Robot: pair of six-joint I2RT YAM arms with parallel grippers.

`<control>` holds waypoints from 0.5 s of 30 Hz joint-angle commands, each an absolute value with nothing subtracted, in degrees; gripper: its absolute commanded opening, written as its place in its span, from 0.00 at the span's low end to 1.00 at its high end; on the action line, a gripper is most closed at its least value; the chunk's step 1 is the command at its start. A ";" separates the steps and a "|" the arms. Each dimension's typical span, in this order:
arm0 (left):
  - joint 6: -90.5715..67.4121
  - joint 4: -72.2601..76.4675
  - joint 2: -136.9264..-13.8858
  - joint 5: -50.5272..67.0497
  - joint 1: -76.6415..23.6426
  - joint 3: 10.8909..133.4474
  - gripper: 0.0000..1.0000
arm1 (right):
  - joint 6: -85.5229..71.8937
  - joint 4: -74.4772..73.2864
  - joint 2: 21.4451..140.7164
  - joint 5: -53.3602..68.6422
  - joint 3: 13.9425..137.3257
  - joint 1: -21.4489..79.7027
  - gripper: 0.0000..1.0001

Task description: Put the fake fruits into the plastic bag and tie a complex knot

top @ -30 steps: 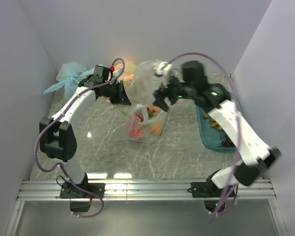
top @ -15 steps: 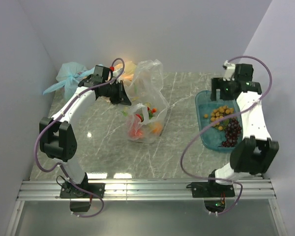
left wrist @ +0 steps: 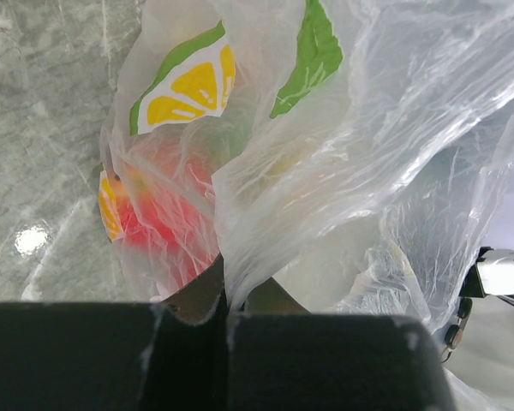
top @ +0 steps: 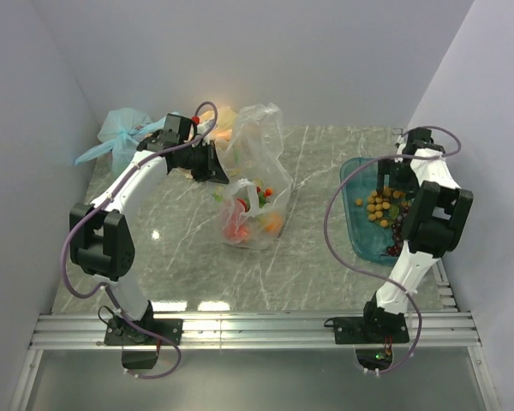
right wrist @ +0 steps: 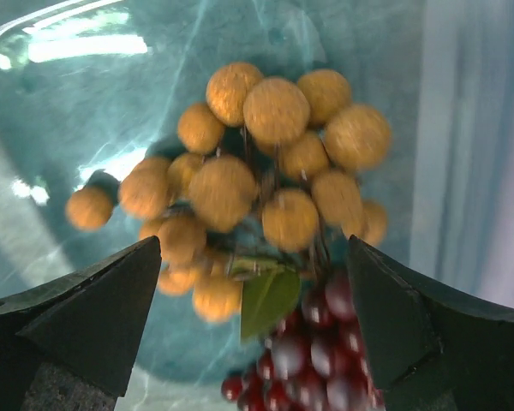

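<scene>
From above, the clear bag [top: 259, 163] sits in the middle of the table [top: 180, 248]. It stands tall. Its fat bottom, with some fruits [top: 250, 218] already inside, is on the near side, and its loose top goes up and away toward the back wall. The left pincer [top: 216, 167] is at the bag's left edge, up high. The right pincer [top: 399, 175] hangs over the blue-green tray [top: 360, 235] at the right, well apart from the bag. More fruits lie in that tray, so the filling step is not done and no knot is tied yet.

From the left wrist, the left pincer [left wrist: 225, 295] is pressed together on a fold of the clear bag [left wrist: 351, 163]. A red fruit [left wrist: 167, 214] shows through the plastic.

From the right wrist, the right pincer [right wrist: 251, 278] is spread wide and holds nothing. Right under it is the yellow berry bunch [right wrist: 274, 154], lying flat in the blue-green tray [right wrist: 77, 111]. The bunch runs lengthwise between the fingers, from the far side toward the near side, and the dark grapes [right wrist: 317, 364] lie at its near end.

I think the next move is to go down, squeeze the yellow bunch near its middle, lift it, and carry it to the bag's top. The bunch looks nearly as wide as the gap, so a small turn may help.
</scene>
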State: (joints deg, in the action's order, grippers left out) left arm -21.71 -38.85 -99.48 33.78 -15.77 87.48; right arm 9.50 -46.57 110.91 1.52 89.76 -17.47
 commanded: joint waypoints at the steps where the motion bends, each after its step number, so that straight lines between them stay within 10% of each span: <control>1: -20.57 -38.93 -100.28 34.37 -15.64 90.35 0.01 | 10.55 -46.40 113.46 1.75 93.34 -17.93 0.95; 9: -20.65 -39.11 -100.37 34.01 -15.64 90.00 0.00 | 9.67 -48.07 118.21 11.94 94.48 -17.40 0.78; 15: -19.60 -40.34 -101.16 33.57 -15.64 91.49 0.00 | 11.95 -49.57 118.39 17.56 96.06 -17.58 0.36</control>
